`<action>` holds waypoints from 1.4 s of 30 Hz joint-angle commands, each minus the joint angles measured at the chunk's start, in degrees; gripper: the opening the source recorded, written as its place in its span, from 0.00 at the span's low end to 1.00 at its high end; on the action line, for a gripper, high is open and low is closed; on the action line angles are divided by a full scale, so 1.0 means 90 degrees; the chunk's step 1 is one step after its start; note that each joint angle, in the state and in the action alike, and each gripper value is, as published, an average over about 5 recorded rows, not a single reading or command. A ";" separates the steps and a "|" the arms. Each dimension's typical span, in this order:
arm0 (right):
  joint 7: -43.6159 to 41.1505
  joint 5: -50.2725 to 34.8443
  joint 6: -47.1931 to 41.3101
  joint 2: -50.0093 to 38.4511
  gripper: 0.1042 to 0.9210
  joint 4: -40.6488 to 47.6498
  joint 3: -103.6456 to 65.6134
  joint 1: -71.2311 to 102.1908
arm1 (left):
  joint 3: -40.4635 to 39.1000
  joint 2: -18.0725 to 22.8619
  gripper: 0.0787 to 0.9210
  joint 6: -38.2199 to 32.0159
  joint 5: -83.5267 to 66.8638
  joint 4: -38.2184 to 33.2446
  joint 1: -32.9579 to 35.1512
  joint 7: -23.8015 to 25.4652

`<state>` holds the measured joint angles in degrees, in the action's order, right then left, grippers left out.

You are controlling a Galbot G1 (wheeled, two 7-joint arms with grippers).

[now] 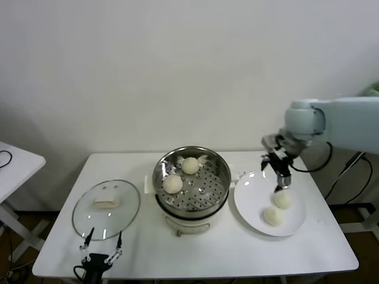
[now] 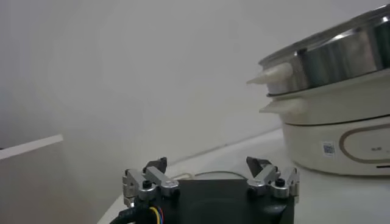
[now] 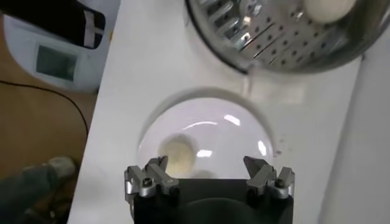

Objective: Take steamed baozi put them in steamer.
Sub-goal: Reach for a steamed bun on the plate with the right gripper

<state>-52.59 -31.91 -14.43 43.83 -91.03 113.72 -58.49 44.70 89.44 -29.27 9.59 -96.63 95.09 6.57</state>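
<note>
The steamer [image 1: 190, 204] stands mid-table, a shiny pot on a cream base, with two steamed baozi [image 1: 190, 165] [image 1: 172, 184] on its perforated tray. Two more baozi [image 1: 283, 200] [image 1: 273, 216] lie on the white plate [image 1: 251, 192] to its right. My right gripper [image 1: 282, 180] hangs open well above the plate, over the nearer-to-wall bun. Its wrist view shows the open gripper [image 3: 207, 167] empty over the plate [image 3: 213, 122], one baozi [image 3: 177, 155] under one finger, and the steamer [image 3: 286, 36] beyond. My left gripper [image 1: 102, 245] sits open and empty at the table's front left.
A round glass lid [image 1: 106, 208] lies flat left of the steamer, just beyond my left gripper [image 2: 210, 170], whose view shows the steamer's side [image 2: 341, 128]. A second white table [image 1: 15, 163] stands at far left. Cables hang beyond the table's right end.
</note>
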 commanded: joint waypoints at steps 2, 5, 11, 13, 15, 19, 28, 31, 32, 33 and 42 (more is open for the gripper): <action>0.0306 0.1327 -0.0063 -0.1040 0.88 0.0386 -0.1096 0.2183 | 0.0021 0.0102 0.88 0.0009 0.0055 0.0038 0.0017 -0.0006; 0.0327 0.1447 -0.0066 -0.0964 0.88 0.0661 -0.1444 0.2676 | 0.0038 0.0124 0.88 0.0007 0.0079 0.0052 0.0028 -0.0007; 0.0340 0.1624 -0.0061 -0.0862 0.88 0.1041 -0.2012 0.3356 | 0.0083 0.0138 0.88 0.0005 0.0101 0.0059 0.0068 -0.0016; 0.0342 0.1698 -0.0058 -0.0864 0.88 0.1115 -0.2162 0.3521 | 0.0091 0.0138 0.88 0.0007 0.0105 0.0059 0.0075 -0.0017; 0.0345 0.1751 -0.0055 -0.0877 0.88 0.1154 -0.2270 0.3639 | 0.0093 0.0138 0.88 0.0008 0.0116 0.0059 0.0075 -0.0018; 0.0372 0.1783 -0.0059 -0.0879 0.88 0.1261 -0.2552 0.3867 | 0.0079 0.0143 0.88 0.0010 0.0156 0.0055 0.0066 -0.0022; 0.0416 0.1834 -0.0073 -0.0730 0.88 0.1446 -0.2963 0.4219 | 0.0066 0.0130 0.88 0.0016 0.0209 0.0035 0.0071 -0.0027; 0.0412 0.1873 -0.0076 -0.0694 0.88 0.1474 -0.3008 0.4273 | 0.0078 0.0117 0.88 0.0014 0.0188 0.0033 0.0077 -0.0023; 0.0411 0.1895 -0.0075 -0.0686 0.88 0.1478 -0.3014 0.4284 | 0.0082 0.0116 0.88 0.0014 0.0180 0.0031 0.0077 -0.0023; 0.0412 0.1914 -0.0074 -0.0681 0.88 0.1482 -0.3021 0.4292 | 0.0085 0.0115 0.88 0.0013 0.0174 0.0031 0.0076 -0.0023; 0.0423 0.1930 -0.0054 -0.0632 0.88 0.1541 -0.3075 0.4358 | 0.0073 0.0123 0.88 -0.0014 0.0164 0.0024 0.0077 0.0002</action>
<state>-48.71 -15.17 -14.92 38.08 -77.83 87.63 -21.07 45.47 90.59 -29.33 11.09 -96.32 95.69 6.45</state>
